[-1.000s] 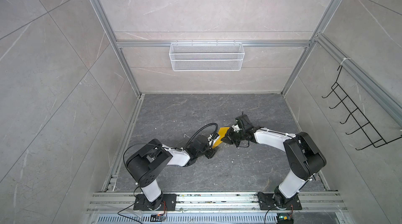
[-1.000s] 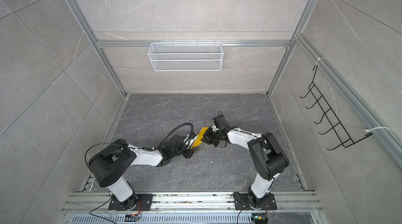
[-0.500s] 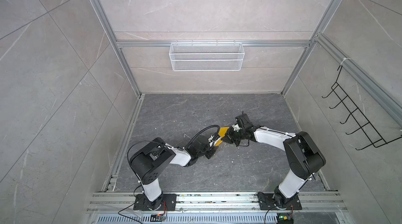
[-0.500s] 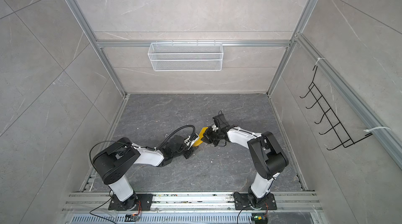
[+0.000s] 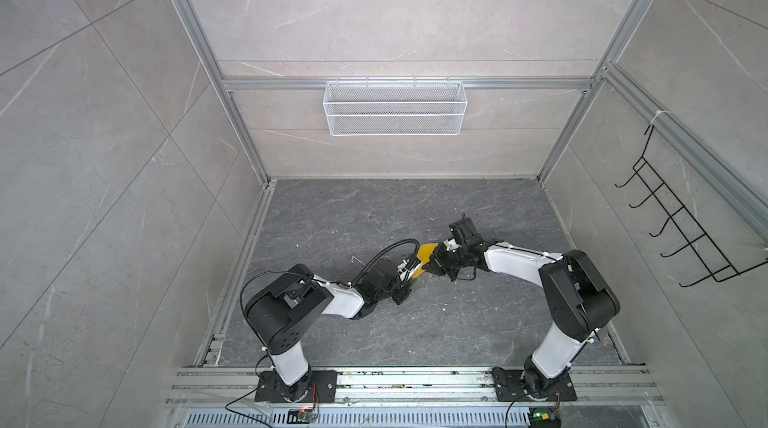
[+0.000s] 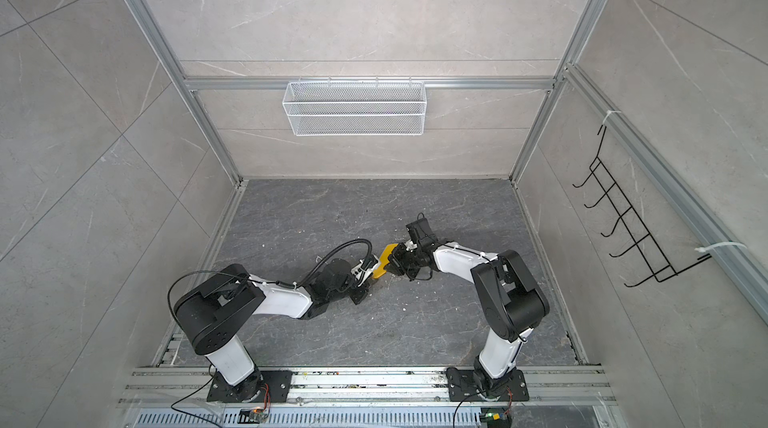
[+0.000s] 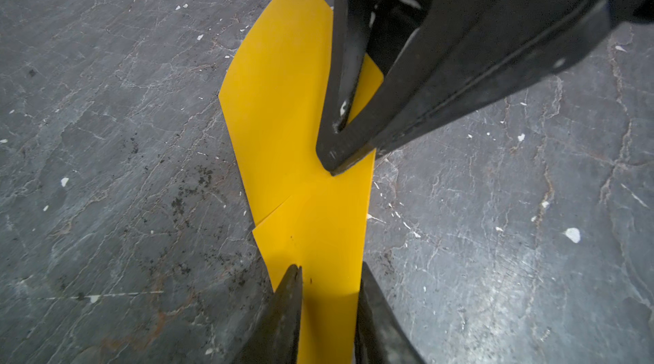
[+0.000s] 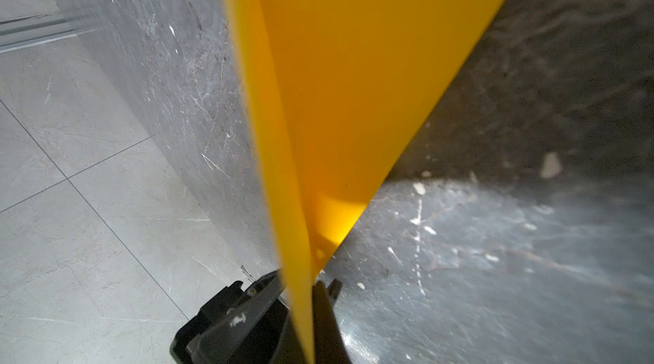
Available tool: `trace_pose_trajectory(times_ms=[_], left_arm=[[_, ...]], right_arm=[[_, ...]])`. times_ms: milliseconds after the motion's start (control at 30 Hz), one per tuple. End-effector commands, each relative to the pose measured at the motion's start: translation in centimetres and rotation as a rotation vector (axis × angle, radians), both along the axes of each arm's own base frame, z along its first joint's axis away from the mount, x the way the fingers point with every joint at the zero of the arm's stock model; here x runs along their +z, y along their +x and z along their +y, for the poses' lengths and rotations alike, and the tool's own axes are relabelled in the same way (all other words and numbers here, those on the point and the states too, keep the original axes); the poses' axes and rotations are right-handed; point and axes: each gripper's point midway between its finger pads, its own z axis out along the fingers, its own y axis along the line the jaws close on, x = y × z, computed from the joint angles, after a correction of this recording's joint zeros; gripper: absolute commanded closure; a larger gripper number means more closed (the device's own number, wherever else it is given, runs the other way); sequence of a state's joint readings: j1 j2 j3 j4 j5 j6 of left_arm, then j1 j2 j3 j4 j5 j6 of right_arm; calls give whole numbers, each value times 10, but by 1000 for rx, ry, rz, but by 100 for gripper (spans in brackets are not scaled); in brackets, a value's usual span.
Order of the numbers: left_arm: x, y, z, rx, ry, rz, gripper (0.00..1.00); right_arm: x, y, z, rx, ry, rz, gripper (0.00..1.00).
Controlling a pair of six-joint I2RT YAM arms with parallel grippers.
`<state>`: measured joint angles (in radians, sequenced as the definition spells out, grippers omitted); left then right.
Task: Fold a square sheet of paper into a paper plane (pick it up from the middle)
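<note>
1. In both top views the yellow paper [image 5: 425, 250] [image 6: 387, 252] is a small patch mid-floor [image 5: 332, 218]. It sits between the left gripper [image 5: 411, 270] [image 6: 368, 270] and the right gripper [image 5: 434, 265] [image 6: 390, 263], whose jaws are too small to read.
2. The left wrist view shows a long folded strip [image 7: 283, 97]. The left fingers [image 7: 288, 295] stand apart, straddling its near end, and the right gripper's tips [image 7: 332, 164] meet on it farther along.
3. Only the right wrist view shows the fold edge-on [image 8: 354, 79], its layers spreading in a V and clamped tight between the right fingers [image 8: 269, 291].
</note>
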<state>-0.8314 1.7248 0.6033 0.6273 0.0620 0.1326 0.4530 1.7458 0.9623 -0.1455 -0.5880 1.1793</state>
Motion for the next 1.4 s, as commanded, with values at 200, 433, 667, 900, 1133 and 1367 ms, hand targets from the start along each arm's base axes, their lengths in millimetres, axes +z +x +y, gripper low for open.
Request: trace_pose_trajectory(times_ms=[200, 433, 667, 900, 1133, 1367], left_arm=[[1, 2, -7, -13, 6, 19, 87], [-2, -2, -9, -34, 6, 42, 90], [-4, -6, -13, -48, -2, 78, 94], [-4, -10, -16, -56, 8, 156, 98], [-4, -14, -17, -28, 2, 242, 100], [-2, -17, -15, 19, -28, 321, 100]], right_arm=[[-6, -1, -1, -17, -1, 45, 79], [-4, 1, -7, -21, -35, 30, 54], [-1, 4, -17, -21, -72, 3, 39], [4, 8, -36, -15, -146, -62, 28], [13, 14, -57, -7, -213, -168, 20], [17, 14, -65, 10, -244, -213, 20]])
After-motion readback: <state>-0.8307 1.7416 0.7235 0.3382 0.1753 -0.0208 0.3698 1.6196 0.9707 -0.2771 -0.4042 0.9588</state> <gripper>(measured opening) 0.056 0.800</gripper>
